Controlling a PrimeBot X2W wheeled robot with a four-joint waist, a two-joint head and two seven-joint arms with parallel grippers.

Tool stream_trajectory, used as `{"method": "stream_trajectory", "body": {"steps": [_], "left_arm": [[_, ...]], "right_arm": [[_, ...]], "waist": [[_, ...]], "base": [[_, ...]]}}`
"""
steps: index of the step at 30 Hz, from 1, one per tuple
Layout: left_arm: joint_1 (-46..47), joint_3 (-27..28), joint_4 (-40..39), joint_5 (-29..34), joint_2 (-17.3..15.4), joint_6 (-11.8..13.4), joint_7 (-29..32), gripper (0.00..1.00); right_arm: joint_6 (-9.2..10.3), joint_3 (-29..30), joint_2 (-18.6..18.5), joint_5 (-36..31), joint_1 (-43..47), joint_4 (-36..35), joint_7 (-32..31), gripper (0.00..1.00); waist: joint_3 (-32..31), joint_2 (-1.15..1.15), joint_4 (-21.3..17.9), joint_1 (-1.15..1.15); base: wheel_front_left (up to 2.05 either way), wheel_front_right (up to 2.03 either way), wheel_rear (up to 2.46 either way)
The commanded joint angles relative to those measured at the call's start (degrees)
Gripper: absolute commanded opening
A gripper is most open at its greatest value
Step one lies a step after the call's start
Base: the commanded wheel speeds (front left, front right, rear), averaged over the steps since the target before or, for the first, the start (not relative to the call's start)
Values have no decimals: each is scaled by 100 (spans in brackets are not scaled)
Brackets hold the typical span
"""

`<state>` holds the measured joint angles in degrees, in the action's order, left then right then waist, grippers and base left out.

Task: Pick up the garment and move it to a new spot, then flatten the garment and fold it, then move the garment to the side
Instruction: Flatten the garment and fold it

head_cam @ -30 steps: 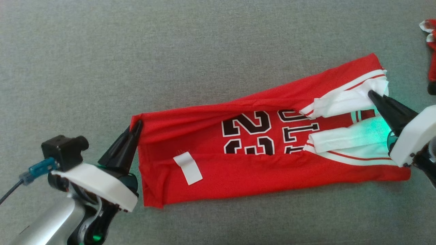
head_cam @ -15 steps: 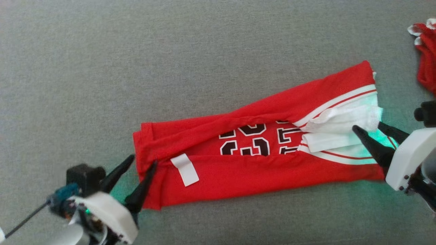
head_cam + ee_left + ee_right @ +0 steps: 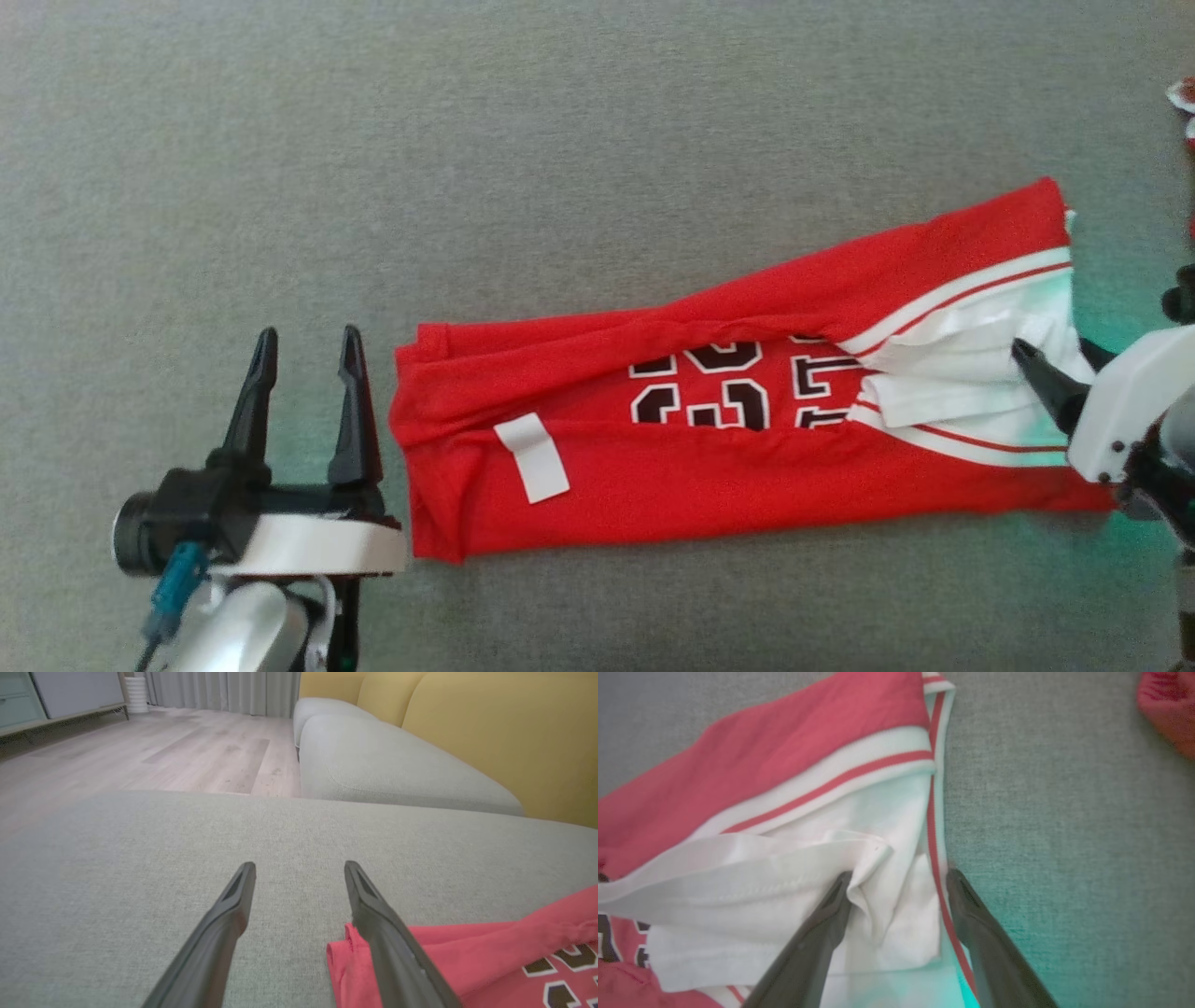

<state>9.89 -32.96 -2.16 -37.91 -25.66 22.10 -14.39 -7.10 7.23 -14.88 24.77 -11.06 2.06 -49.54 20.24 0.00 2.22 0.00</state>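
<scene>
The garment (image 3: 709,467) is a red jersey with white trim and black numbers, lying as a long folded strip on the grey cushion (image 3: 560,140). My left gripper (image 3: 303,341) stands open just left of the garment's hem end, apart from the cloth. In the left wrist view my left gripper (image 3: 299,868) has bare cushion between its fingers, and the red garment (image 3: 490,952) lies at the lower right. My right gripper (image 3: 1055,359) is open over the white-trimmed end. In the right wrist view my right gripper (image 3: 899,875) has loose white folds of the garment (image 3: 784,756) between its spread fingers.
Another red and white cloth (image 3: 1186,93) lies at the far right edge, also seen as the red cloth (image 3: 1167,709). A second grey cushion (image 3: 397,765), the yellow backrest (image 3: 490,732) and a wooden floor (image 3: 163,751) lie beyond the left gripper.
Both grippers have opened and let go of the garment's two ends. The left gripper has drawn back off the hem to the left. The garment has settled flat, covering more of the numbers.
</scene>
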Motion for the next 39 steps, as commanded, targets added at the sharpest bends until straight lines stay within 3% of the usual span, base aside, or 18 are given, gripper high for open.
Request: {"method": "stream_trajectory", "body": {"steps": [1, 5, 10, 11, 12, 16, 21, 29, 35, 39], "left_arm": [[-49, 377, -179, 231, 8, -48, -58, 100], [-325, 734, -297, 893, 514, -340, -59, 100], [-645, 1136, -244, 1495, 1066, -757, -60, 100], [-692, 1193, -201, 1584, 1158, -860, -60, 100], [-720, 1258, -164, 1662, 1252, -969, -60, 100], [-852, 1568, -5, 1946, 1554, -1294, -60, 100], [-1008, 1891, 150, 2226, 1857, -1625, -61, 100], [-1207, 2146, 351, 2489, 2154, -2012, -61, 100], [-1373, 2272, 562, 2560, 2233, -2124, -61, 100], [-1382, 2320, 639, 2578, 2262, -2187, -61, 100]], "right_arm": [[-39, -29, -104, -108, -46, -129, -95, 100], [-39, 10, -214, -293, 126, 12, -378, 100], [-39, -158, -169, -65, 326, 72, -859, 100], [-39, -258, -185, 26, 330, -14, -843, 68], [-39, -282, -178, 119, 325, -56, -797, 0], [-39, -285, -173, 485, 259, -180, -669, 0], [-39, 242, -236, 504, 79, -201, -320, 0], [-39, 1241, -763, 468, -71, -430, -294, 0], [-39, 890, -957, 878, -88, -1257, -662, 0], [-39, 321, -738, 1135, -34, -1986, -1076, 0]], "waist": [[34, 0, 94, 0], [39, 0, 207, 0], [-15, 0, 300, 0], [-24, 0, 314, 0], [-36, 0, 329, 0], [-120, 0, 323, 0], [-275, 0, 271, 0], [-567, 0, 280, 0], [-749, 0, 294, 0], [-767, 0, 334, 0]], "base": [[0, 0, 0], [0, 0, 0], [0, 0, 0], [0, 0, 0], [0, 0, 0], [0, 0, 0], [0, 0, 0], [0, 0, 0], [0, 0, 0], [0, 0, 0]]}}
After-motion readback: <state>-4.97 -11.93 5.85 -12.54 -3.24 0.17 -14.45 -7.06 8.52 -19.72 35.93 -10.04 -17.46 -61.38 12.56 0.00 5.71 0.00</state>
